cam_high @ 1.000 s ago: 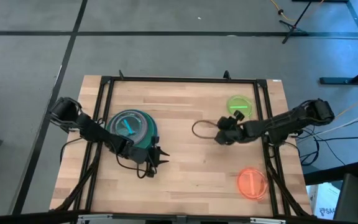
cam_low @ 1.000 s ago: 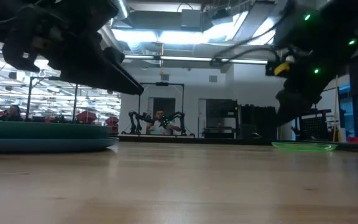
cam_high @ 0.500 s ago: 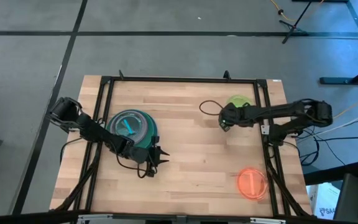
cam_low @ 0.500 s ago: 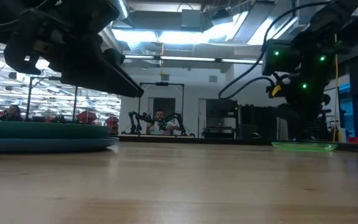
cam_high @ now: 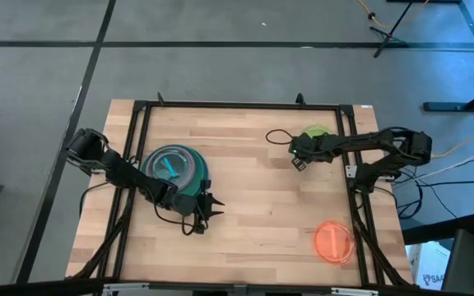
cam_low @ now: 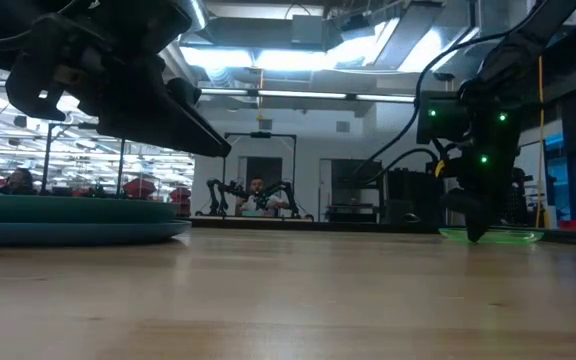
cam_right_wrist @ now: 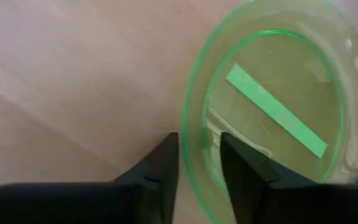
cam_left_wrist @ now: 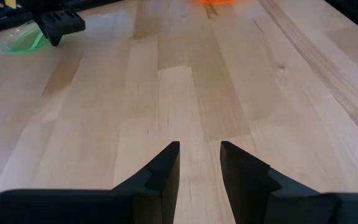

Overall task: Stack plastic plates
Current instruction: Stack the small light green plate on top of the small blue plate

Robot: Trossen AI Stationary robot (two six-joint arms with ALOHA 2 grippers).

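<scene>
Two small plates are still loose on my side of the job, plus the stack I've got going on the left. The stack [cam_high: 174, 167] sits near the left edge of the table [cam_high: 245, 222], teal plate on top with something bluish under it, so everything else needs to end up there.

I've got the right gripper [cam_right_wrist: 199, 163] down at the lime plate [cam_right_wrist: 272, 112], which sits at the far right of the table by the frame rail. From the wrist camera the fingers are parted by a narrow gap and the plate's near rim runs right between them, so I'm lined up to pinch the edge. They aren't closed on it yet as far as I can see. Edge grab makes sense, since these things lie flat and there's nothing else to hold.

The orange plate [cam_high: 334, 241] is at the near right corner, well apart from everything, so that one waits.

My left gripper [cam_left_wrist: 199, 163] hangs just beside the stack on its near side, fingers slightly apart and holding nothing, pointed across the bare wood. I'm parking it there so it's out of the way.
</scene>
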